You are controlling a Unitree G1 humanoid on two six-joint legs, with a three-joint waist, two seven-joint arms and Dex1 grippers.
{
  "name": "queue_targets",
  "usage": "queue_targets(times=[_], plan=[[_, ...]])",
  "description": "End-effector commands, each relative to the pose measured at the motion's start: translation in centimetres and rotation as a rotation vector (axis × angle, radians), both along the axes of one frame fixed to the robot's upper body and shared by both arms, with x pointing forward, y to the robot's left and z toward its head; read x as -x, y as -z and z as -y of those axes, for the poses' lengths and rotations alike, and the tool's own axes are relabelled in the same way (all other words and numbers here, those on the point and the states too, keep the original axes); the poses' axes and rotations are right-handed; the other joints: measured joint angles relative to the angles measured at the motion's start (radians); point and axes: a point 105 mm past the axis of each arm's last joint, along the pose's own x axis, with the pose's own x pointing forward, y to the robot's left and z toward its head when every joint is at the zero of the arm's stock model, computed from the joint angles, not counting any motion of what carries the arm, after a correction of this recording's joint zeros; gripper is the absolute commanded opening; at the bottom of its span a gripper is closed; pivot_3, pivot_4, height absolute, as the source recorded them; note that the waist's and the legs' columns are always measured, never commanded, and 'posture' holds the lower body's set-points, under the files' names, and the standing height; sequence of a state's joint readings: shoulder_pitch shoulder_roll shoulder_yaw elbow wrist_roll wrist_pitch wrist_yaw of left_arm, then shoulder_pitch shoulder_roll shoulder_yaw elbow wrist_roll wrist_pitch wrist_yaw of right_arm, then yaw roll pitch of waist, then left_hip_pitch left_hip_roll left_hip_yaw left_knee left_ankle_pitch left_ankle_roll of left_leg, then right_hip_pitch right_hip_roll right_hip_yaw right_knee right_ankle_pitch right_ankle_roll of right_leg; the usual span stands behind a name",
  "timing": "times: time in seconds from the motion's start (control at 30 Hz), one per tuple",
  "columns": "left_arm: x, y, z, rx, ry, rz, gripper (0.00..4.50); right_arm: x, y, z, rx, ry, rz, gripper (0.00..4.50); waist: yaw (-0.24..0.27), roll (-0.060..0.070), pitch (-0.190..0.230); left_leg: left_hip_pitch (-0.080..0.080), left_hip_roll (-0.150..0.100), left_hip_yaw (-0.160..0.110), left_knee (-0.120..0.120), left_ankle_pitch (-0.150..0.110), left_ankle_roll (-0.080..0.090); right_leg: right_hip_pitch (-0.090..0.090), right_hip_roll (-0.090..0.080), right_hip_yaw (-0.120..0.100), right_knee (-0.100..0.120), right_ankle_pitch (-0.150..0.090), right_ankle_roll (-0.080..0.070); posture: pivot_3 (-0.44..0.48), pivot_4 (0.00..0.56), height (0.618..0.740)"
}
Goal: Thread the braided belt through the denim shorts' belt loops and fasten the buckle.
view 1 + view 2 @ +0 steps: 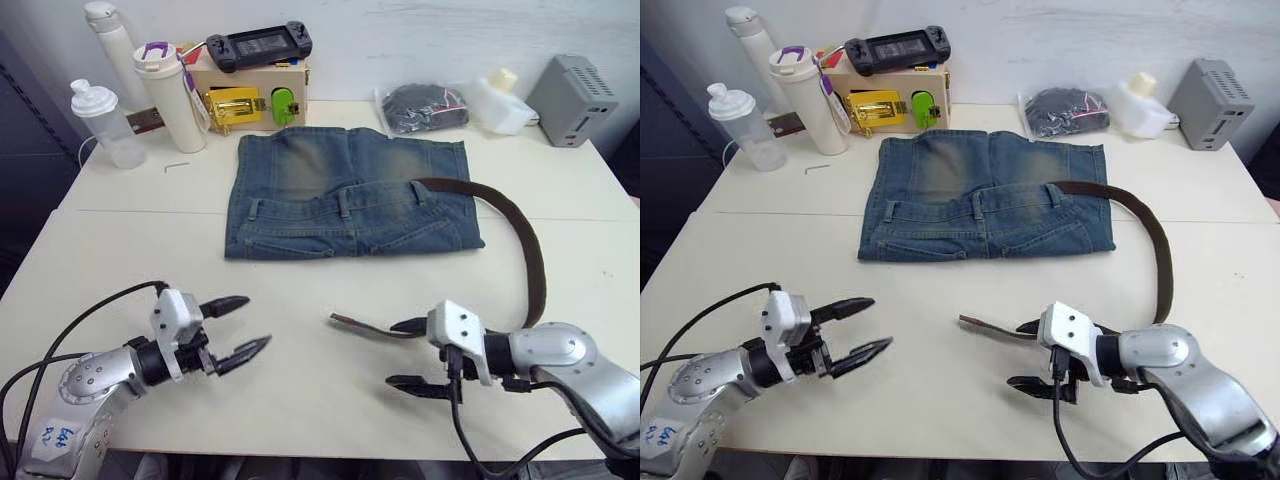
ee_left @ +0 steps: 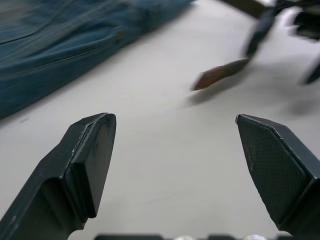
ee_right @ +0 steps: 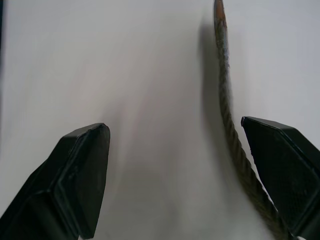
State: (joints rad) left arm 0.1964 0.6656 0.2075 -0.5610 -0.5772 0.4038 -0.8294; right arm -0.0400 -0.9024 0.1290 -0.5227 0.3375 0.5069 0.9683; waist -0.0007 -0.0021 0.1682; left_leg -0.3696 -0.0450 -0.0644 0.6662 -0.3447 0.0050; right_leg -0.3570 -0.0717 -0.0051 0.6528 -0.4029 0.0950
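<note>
The denim shorts (image 1: 350, 195) lie flat at the middle back of the table, waistband toward me, with belt loops (image 1: 345, 205) along it. The braided belt (image 1: 537, 260) leaves the waistband near its right-hand loop, curves right and down, and runs back left past my right gripper (image 1: 400, 353) to its free tip (image 1: 345, 320). That gripper is open, and the belt (image 3: 227, 115) lies just inside one finger. My left gripper (image 1: 255, 322) hovers open over bare table, left of the tip. The buckle is hidden.
Along the back edge stand bottles (image 1: 110, 125), a tall cup (image 1: 172, 95), a wooden box (image 1: 250, 95) with a yellow latch and a game console on top, a black bag (image 1: 425, 107), a white jug (image 1: 500, 100) and a grey box (image 1: 572, 100). A small hex key (image 1: 177, 166) lies nearby.
</note>
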Motion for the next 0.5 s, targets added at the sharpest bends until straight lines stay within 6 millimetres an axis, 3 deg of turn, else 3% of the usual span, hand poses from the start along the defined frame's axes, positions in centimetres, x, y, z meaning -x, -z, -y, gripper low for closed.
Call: queue_targets(times=[0.03,0.23,0.33,0.5], plan=[[1.1,-1.0,1.1,-0.008,0.088,-0.001,4.21,-0.7,0.4,0.8,0.065,0.013,0.062,4.5,0.0,0.0,0.0,0.0,0.0,0.0,0.0,0.0,0.0,0.0,0.0,0.0,0.0,0.0,0.0,0.0,0.15,0.74],[0.8,-1.5,1.5,0.004,0.084,0.002,4.21,-1.8,1.0,1.9,0.102,0.062,0.098,4.5,0.0,0.0,0.0,0.0,0.0,0.0,0.0,0.0,0.0,0.001,0.0,-0.001,0.0,0.0,0.0,0.0,0.15,0.74],[0.8,-1.4,1.3,0.002,0.079,0.0,4.28,-1.9,1.7,2.5,0.13,0.073,0.096,3.85,0.001,0.0,0.0,0.0,0.0,0.0,0.001,0.0,0.0,0.002,0.0,-0.001,0.0,0.0,0.0,0.0,0.15,0.74],[0.8,-1.4,1.3,-0.002,0.086,0.004,4.28,-2.0,2.0,2.5,0.147,0.057,0.103,1.51,0.0,0.0,0.0,0.0,0.0,-0.001,0.001,0.0,0.0,0.002,0.0,-0.001,0.0,0.0,0.0,0.0,0.15,0.74]])
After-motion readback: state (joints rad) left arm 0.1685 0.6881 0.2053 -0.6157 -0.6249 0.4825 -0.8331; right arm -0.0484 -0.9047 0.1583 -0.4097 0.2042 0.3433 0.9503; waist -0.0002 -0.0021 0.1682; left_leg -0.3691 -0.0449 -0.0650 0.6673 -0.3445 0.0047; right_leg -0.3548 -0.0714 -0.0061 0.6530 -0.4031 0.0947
